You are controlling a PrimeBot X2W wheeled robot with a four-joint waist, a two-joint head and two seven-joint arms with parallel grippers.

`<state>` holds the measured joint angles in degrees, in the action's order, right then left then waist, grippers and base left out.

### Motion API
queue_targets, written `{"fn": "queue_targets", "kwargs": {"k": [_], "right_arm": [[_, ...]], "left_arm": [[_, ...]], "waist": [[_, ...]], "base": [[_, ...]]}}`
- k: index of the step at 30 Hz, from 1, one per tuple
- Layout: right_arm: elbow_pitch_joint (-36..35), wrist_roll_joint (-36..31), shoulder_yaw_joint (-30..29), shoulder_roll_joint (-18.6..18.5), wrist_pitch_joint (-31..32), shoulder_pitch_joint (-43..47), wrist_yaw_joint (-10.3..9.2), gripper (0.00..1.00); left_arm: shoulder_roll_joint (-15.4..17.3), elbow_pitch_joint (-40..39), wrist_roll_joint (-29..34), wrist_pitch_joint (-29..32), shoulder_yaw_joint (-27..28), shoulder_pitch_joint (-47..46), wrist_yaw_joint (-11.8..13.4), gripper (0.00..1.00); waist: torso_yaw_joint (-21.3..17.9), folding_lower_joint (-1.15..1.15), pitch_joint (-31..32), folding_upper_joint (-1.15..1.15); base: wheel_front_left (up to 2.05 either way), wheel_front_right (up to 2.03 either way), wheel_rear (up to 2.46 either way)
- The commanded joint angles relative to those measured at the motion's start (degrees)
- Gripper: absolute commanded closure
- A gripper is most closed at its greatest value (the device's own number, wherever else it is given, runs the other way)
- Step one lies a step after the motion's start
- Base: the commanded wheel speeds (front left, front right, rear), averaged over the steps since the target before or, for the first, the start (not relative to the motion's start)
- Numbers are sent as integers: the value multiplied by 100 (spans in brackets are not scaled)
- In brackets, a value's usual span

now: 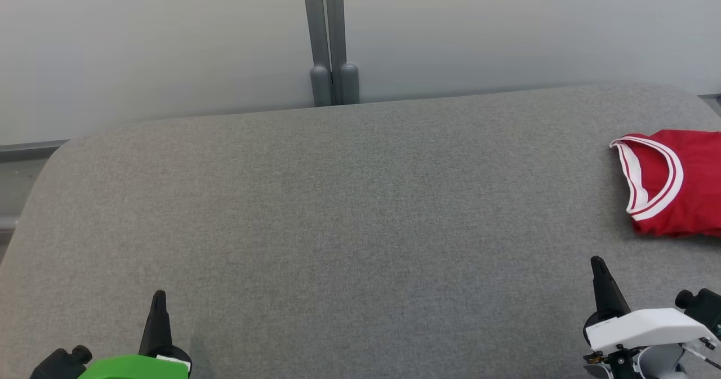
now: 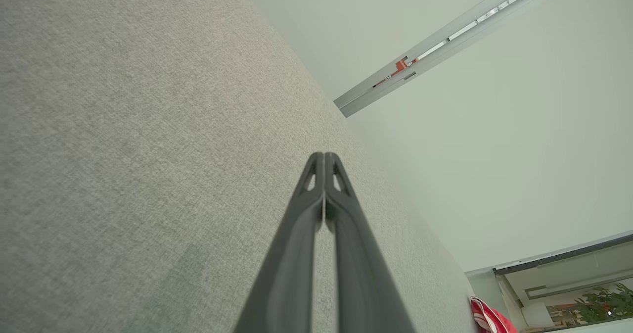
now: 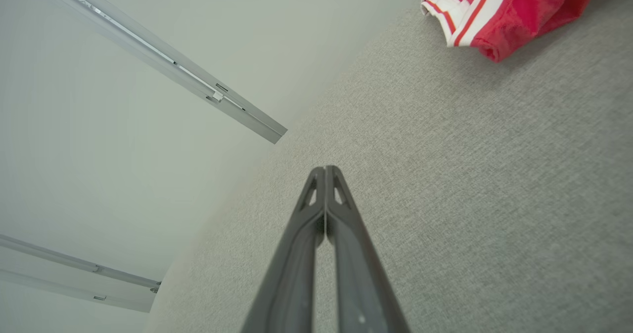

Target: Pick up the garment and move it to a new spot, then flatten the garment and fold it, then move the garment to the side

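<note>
Red garment (image 1: 690, 182) far rt — L fingers (image 2: 296, 234), R fingers (image 3: 299, 244) together; plant (image 2: 601, 306) seen by L wrist.

The shirt (image 1: 684, 187) lies on the padded table (image 1: 338, 210) at its far right, running off the head view's right edge, collar toward the table's middle. The left gripper (image 1: 159, 295) sits over the table's near left, the right gripper (image 1: 596, 262) over its near right. The shirt lies beyond the right gripper, apart from it. Behind the table stands a wall (image 1: 141, 47), with an upright post (image 1: 329, 41) at its middle.
</note>
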<state>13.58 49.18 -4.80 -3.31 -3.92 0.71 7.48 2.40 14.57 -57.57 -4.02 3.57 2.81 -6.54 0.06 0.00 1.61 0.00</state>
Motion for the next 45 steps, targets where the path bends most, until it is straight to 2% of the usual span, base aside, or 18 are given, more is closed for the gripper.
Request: {"fn": "queue_targets", "kwargs": {"k": [1,22,45], "right_arm": [[-44,193,-26,-20,48,-162,2,100],[-15,1603,-82,-1,395,-360,2,100],[11,2859,-127,18,705,-524,2,100]], "left_arm": [[36,-75,-169,48,34,-173,-23,100],[48,-73,-1304,397,127,-444,-52,100],[59,-68,-2322,701,210,-682,-77,100]], "waist": [[0,0,-3,0],[-2,0,-51,0],[-3,0,-102,0]], "base": [[0,0,0],[0,0,0],[0,0,0]]}}
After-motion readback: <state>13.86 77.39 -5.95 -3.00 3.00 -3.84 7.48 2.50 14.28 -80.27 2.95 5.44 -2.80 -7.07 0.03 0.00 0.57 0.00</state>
